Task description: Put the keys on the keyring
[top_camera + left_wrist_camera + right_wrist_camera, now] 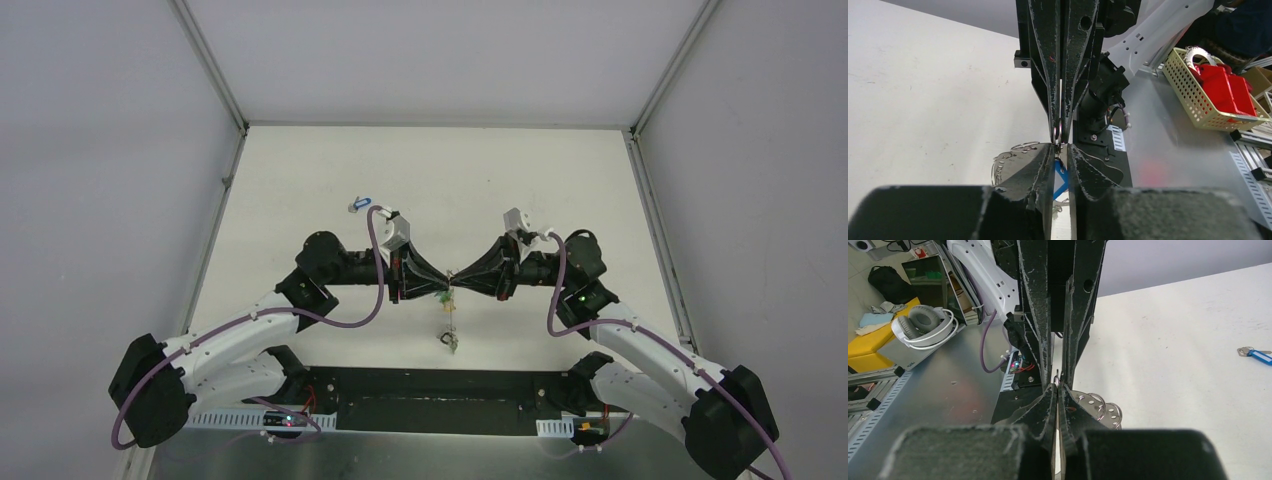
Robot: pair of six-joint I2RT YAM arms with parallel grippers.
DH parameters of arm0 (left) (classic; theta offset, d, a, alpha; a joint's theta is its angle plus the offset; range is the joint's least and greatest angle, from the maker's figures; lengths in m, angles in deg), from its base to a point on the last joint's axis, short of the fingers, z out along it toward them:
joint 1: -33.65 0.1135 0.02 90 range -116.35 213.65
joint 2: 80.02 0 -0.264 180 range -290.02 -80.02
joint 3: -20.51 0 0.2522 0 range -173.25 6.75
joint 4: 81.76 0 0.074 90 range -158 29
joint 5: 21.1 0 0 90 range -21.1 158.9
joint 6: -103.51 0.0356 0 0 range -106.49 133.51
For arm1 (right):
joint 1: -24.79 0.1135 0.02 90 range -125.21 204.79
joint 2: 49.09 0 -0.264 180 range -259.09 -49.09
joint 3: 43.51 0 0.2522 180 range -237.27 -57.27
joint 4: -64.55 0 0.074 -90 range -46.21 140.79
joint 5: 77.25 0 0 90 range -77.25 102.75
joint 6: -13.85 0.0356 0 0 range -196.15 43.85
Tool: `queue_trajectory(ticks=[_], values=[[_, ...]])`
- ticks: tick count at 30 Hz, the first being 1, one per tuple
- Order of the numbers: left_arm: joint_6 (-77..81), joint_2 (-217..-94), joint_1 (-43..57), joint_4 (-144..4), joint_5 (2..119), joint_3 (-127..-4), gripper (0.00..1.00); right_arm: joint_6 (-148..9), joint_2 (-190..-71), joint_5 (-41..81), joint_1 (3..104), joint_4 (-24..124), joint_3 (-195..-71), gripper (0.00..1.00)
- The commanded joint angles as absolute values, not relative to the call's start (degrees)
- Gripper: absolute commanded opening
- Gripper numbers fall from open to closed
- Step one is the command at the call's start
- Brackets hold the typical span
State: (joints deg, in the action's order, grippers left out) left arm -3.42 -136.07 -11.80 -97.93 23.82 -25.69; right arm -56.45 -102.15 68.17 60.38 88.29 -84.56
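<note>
My two grippers meet tip to tip above the near middle of the table. The right gripper (1057, 389) is shut on a thin silver keyring (1058, 134), held edge-on at its fingertips. From that ring a blue key tag (1060, 181) hangs below the tips of my left gripper (1061, 148), whose jaws close on the thin ring from both sides. In the top view a green-tagged key (441, 298) and a small cluster of rings (452, 342) dangle below the tips. Another blue-tagged key (360, 203) lies loose on the table behind the left arm.
A black base plate (430, 395) runs along the near edge between the arm bases. Silver rings and a holed metal strip (1100, 407) show just behind the right fingers. Off the table stand a cream basket (1193, 92) with red parts and white headphones (923, 325).
</note>
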Motion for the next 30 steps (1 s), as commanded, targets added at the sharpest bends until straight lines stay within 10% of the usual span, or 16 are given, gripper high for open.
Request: queue_trajectory(ticks=[1, 9, 19, 30], values=[[-2.4, -136.21, -13.1, -101.35, 24.19, -27.5, 0.13, -55.97, -101.75, 68.03, 60.25, 92.89, -84.96, 0.0], [-1.52, -134.21, -13.09, -95.14, 27.34, -28.76, 0.0, -55.55, -102.11, 68.21, 60.29, 92.75, -84.87, 0.0], [7.42, -131.76, -13.15, -62.48, 31.59, -41.99, 0.0, -56.48, -98.5, 63.58, 60.3, 89.3, -84.34, 0.65], [12.33, -139.68, -18.05, -27.85, 41.87, -61.94, 0.0, -56.7, -99.54, 64.17, 60.37, 88.0, -86.01, 0.69]])
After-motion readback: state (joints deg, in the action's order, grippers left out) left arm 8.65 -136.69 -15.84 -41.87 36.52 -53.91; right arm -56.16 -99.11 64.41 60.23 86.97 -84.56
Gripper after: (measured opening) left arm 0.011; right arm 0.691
